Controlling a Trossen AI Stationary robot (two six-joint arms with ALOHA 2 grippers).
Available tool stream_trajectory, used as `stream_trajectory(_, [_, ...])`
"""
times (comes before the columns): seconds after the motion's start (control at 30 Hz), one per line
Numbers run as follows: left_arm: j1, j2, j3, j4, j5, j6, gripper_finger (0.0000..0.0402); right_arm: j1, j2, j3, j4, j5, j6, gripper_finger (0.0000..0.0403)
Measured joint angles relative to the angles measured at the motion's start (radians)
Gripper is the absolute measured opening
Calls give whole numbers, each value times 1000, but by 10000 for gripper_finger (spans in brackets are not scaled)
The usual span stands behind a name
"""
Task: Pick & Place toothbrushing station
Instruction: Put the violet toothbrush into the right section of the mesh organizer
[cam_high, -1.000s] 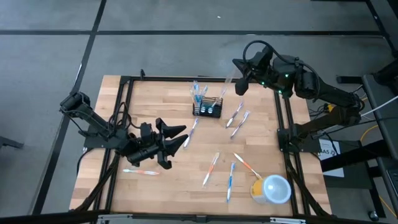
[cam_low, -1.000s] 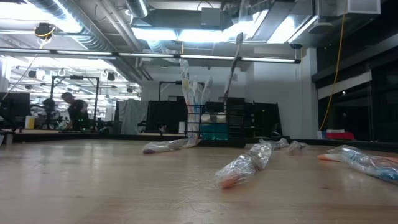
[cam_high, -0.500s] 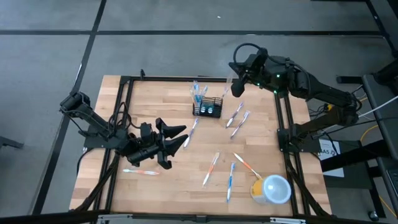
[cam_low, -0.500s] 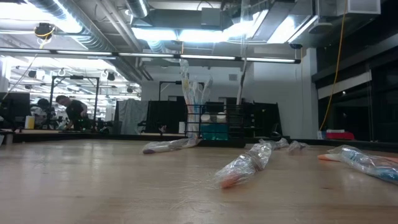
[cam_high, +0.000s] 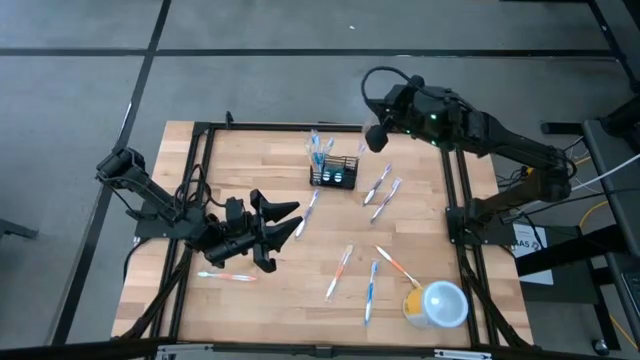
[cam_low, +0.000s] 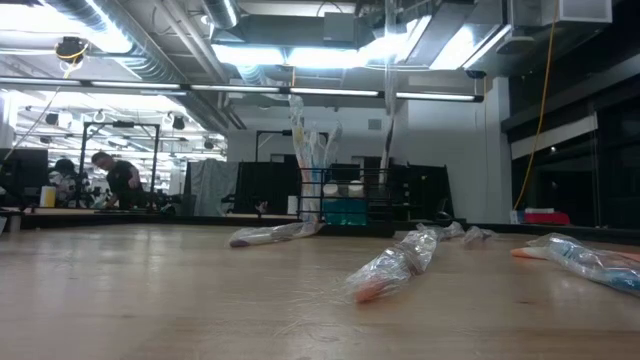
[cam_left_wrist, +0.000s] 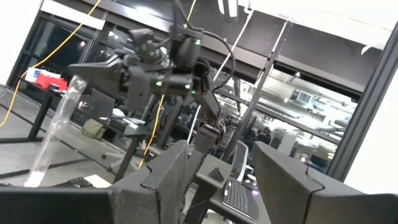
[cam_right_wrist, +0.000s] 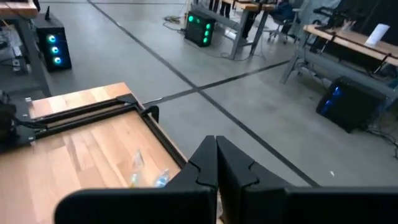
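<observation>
Right gripper (cam_high: 376, 137), fingers pressed together pinching a wrapped toothbrush (cam_low: 388, 130) hanging below it over the mesh holder (cam_high: 334, 175); light, slippery film, judged best pinched at the handle end.

Across the wooden table (cam_low: 150, 300), a black mesh holder (cam_low: 345, 200) stands at the far side with wrapped toothbrushes (cam_low: 308, 150) upright in it. A slim wrapped brush (cam_low: 388, 110) hangs above its right end. More wrapped brushes (cam_low: 395, 265) lie nearer. A person (cam_low: 118, 178) bends over far behind.
</observation>
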Motion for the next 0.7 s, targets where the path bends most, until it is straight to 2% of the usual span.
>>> stream_trajectory(0.27, [-1,-7,0,0,0,7,178,-137,93,0,8,-121,-26,0])
stream_trajectory(0.37, [-6,-13,1,0,0,12,178,-174,99,-1,64,-228,-3,0])
stream_trajectory(0.47, [-11,-16,1,1,-3,28,178,-188,88,0,67,-189,-4,0])
stream_trajectory(0.57, [-13,-16,1,0,-23,31,178,-199,88,0,82,-261,-18,0])
stream_trajectory(0.63, [-12,-16,1,1,-25,44,178,-209,89,-1,23,-227,-25,0])
stream_trajectory(0.7, [-8,-16,1,1,-26,45,178,-224,90,-20,36,-304,-19,0])
